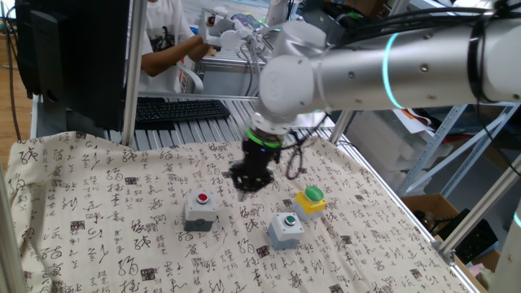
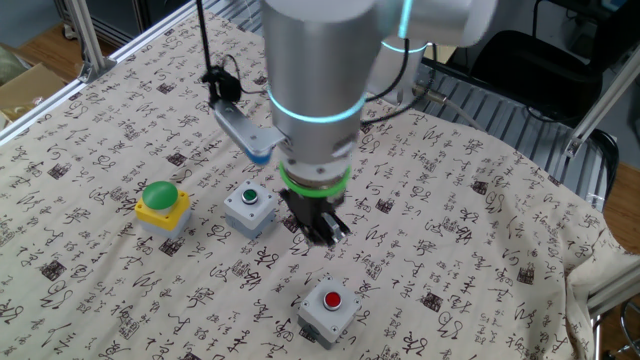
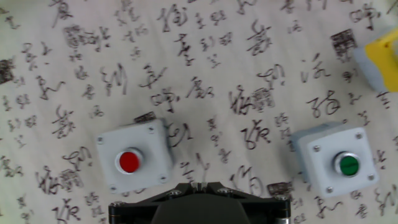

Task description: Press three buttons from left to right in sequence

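Three button boxes stand on the patterned cloth. The grey box with the red button [image 1: 200,209] is at the left, the grey box with the green button [image 1: 286,229] is in the middle, and the yellow box with the green-yellow domed cap [image 1: 310,200] is at the right. My gripper [image 1: 248,181] hangs above the cloth, behind and between the red and green boxes, touching neither. In the hand view the red box [image 3: 134,160] is at lower left, the green box [image 3: 341,167] at lower right, and the yellow box [image 3: 384,59] at the right edge. The fingertips [image 3: 200,184] meet, holding nothing.
The cloth [image 1: 98,228] covers most of the table. A black keyboard [image 1: 179,108] lies beyond its far edge, with a person [image 1: 167,41] behind it. A black cable [image 2: 215,80] runs down beside the arm. The table's right edge [image 1: 391,203] drops off near the yellow box.
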